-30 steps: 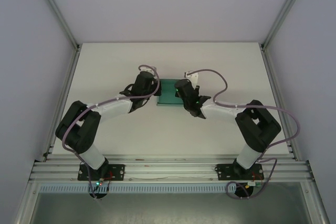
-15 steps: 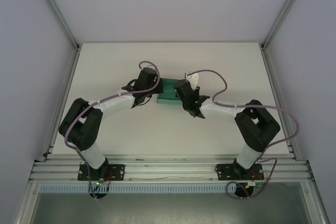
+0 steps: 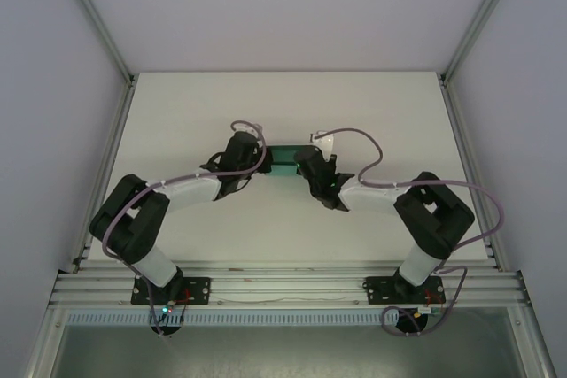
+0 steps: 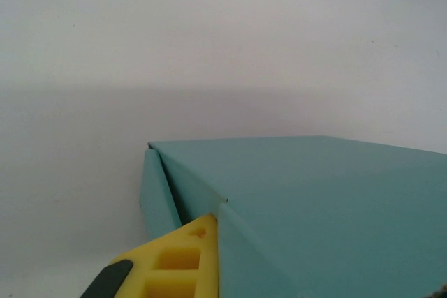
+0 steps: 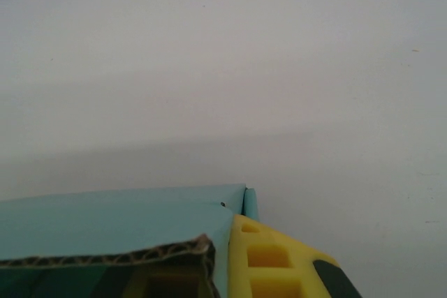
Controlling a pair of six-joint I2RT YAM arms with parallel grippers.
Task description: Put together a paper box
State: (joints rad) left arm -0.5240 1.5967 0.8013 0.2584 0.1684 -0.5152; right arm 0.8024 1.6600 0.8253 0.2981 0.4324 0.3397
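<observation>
The teal paper box (image 3: 283, 158) sits mid-table between my two grippers. My left gripper (image 3: 263, 162) holds its left end and my right gripper (image 3: 304, 164) its right end. In the left wrist view a yellow finger pad (image 4: 178, 259) presses the outer face of the paper box's (image 4: 328, 207) side wall, with a loose corner flap just beyond; the other finger is hidden behind the card. The right wrist view has one yellow pad (image 5: 272, 263) outside the paper box's (image 5: 119, 218) end wall and the other dimly visible under the raw card edge. Both are shut on the wall.
The white table (image 3: 195, 104) stretches well beyond the box to the back and both sides. Aluminium frame rails (image 3: 111, 152) and grey enclosure walls border it left and right. The arm bases (image 3: 168, 289) stand on the near rail.
Both grippers have shifted slightly toward the near side while still at the box's ends. The box now shows as a narrower teal strip than a second ago.
</observation>
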